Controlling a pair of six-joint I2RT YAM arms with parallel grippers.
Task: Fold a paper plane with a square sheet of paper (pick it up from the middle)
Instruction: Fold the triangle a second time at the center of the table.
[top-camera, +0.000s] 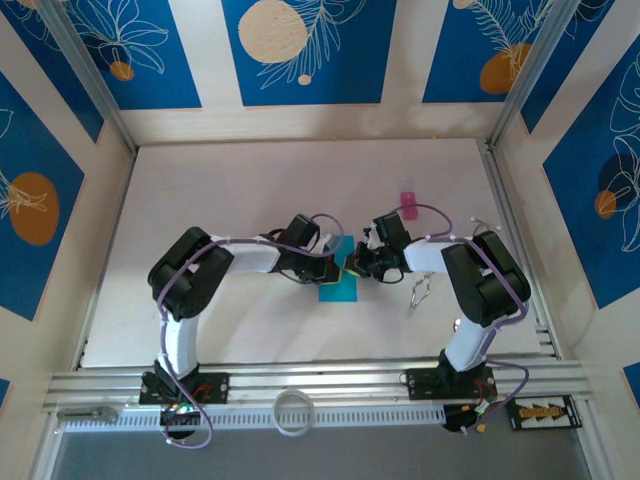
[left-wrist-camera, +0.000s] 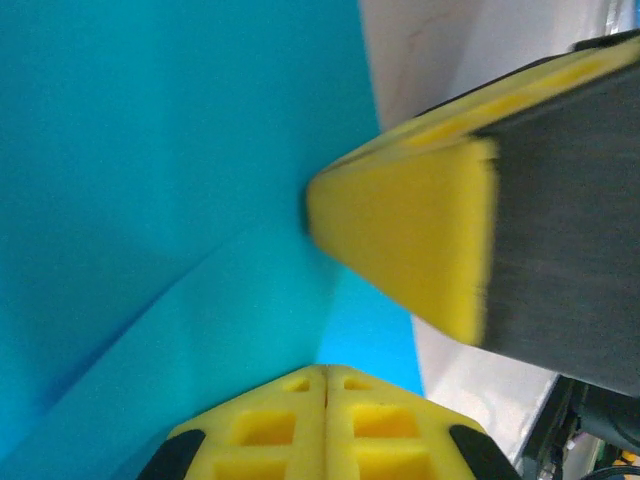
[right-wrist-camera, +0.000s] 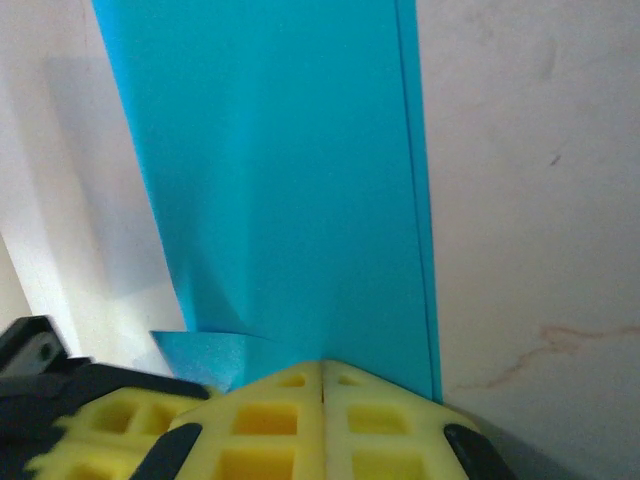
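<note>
1. Along the near edge of the table (top-camera: 250, 190), the top view shows both arm bases bolted to a metal rail (top-camera: 330, 382), with a white ring (top-camera: 291, 411) lying between them.
2. Further in, the two arms bend toward each other. The left gripper (top-camera: 335, 270) and right gripper (top-camera: 360, 263) meet tip to tip over the middle of the table.
3. Under that meeting point lies the cyan-blue sheet of paper (top-camera: 338, 286), mostly flat on the table, its upper part hidden by the fingers.
4. Seen from the left wrist, the left gripper (left-wrist-camera: 325, 375) has its yellow pads pressed together on the sheet's edge, and the paper (left-wrist-camera: 150, 150) rises from there with a diagonal crease. The right gripper's yellow finger (left-wrist-camera: 400, 250) touches the paper just ahead, a contact the overhead view cannot resolve.
5. Seen from the right wrist, the right gripper (right-wrist-camera: 322, 370) is likewise clamped on the sheet (right-wrist-camera: 280, 170). A doubled layer runs along the sheet's right edge, and a small turned-up corner sits at the lower left. The left gripper's yellow pad (right-wrist-camera: 100, 430) sits beside it.
6. Beyond the grippers, a tiny pink object (top-camera: 408, 205) lies apart from the paper.
7. Farthest back stand blue leaf-patterned panels (top-camera: 300, 50).
</note>
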